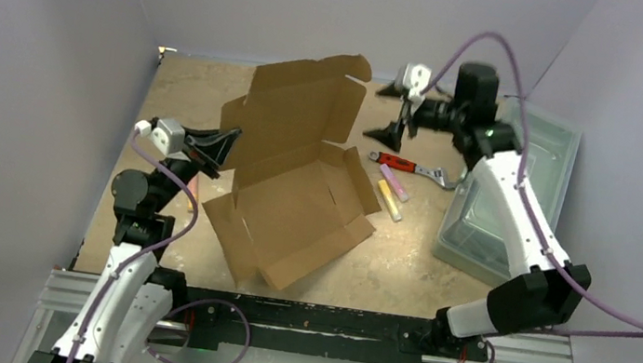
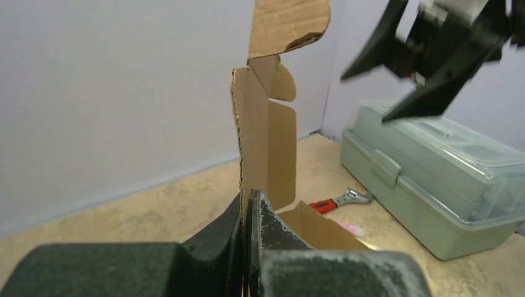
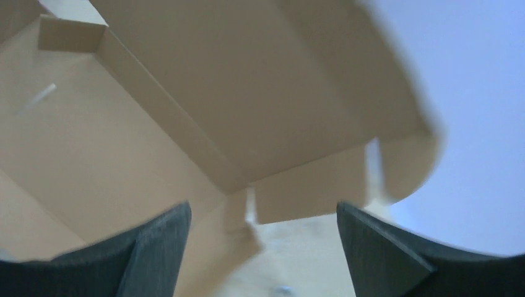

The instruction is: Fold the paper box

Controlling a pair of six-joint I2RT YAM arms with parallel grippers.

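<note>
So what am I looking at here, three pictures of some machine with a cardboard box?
These are two robot arms bolted to a table. One picture looks down from above; the other two come from cameras on the wrists. The left end effector is pinched shut on an edge of the paper box, whose lid stands up. The right end effector hangs open beside the lid, holding nothing. Also on the table: a red-handled wrench, two small sticks and a pale green plastic bin.
</note>
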